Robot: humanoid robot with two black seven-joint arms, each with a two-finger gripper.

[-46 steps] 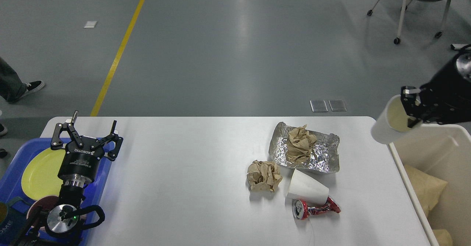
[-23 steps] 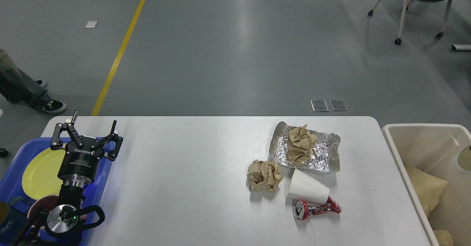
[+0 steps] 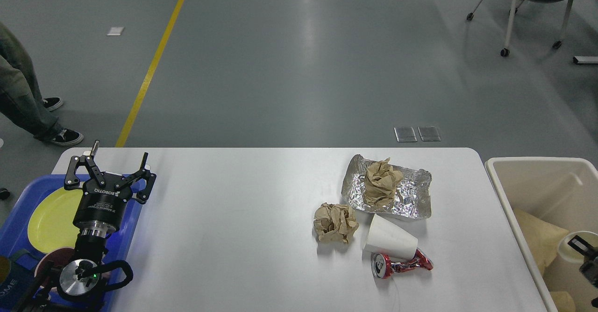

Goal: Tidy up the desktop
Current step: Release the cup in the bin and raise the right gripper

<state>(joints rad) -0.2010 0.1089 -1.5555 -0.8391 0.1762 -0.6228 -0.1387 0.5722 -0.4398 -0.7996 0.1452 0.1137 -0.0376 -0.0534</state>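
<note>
- Surface (image 3: pixel 243 237), the desktop to tidy, fills lower middle between blue tray (image 3: pixel 14 237) at left and cream bin (image 3: pixel 537 165) at right
- Left gripper (image 3: pixel 112 162) parked above tray edge, fingers spread apart, nothing between them
- Right gripper (image 3: pixel 589 261) barely in view at right edge, low inside bin, against white cup (image 3: pixel 571 247); cannot tell if clamped on it or let go
- Left on surface: foil tray (image 3: pixel 411 195) with paper wad (image 3: pixel 380 181), second wad (image 3: pixel 334 222), tipped paper cup (image 3: pixel 388 239) touching crushed can (image 3: pixel 402 264)
- Risk: cup and can touch, so grabbing one likely knocks or rolls the other; foil may crumple and tip wad out
- Versus a second ago: right gripper with cup gone from above bin's far corner to deep in bin; left unmoved, clutter same
</note>
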